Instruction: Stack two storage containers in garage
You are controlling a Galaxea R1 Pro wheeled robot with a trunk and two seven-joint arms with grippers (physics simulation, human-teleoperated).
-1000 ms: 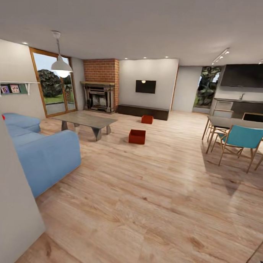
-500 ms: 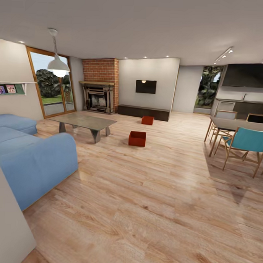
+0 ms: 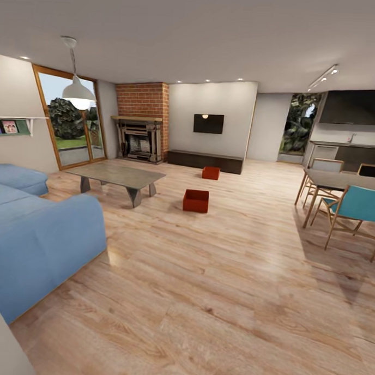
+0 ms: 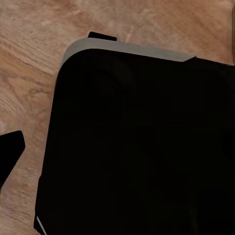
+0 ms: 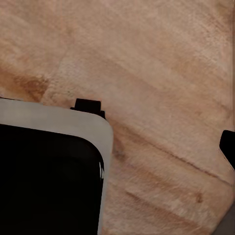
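Note:
I am in the living room, on light wood planks. Two orange-red open-top storage containers stand on the planks ahead. The nearer container (image 3: 195,201) is to the right of the coffee table. The farther container (image 3: 211,172) sits in front of the long low dark bench (image 3: 205,160). Both are several steps away from me. In the left wrist view a dark fingertip (image 4: 10,147) hangs over the planks beside my black base (image 4: 137,147). The right wrist view has a dark fingertip (image 5: 228,144) at its edge, above the planks.
A blue sofa (image 3: 38,241) fills the near left and a grey coffee table (image 3: 117,175) stands beyond it. The dining table (image 3: 340,180) and a teal chair (image 3: 355,208) are at the right. The brick fireplace (image 3: 139,139) and wall TV (image 3: 208,123) are at the back.
The head view has moved forward and shifted: the near wall at the left has slid mostly out of the picture. The containers have not moved on the planks.

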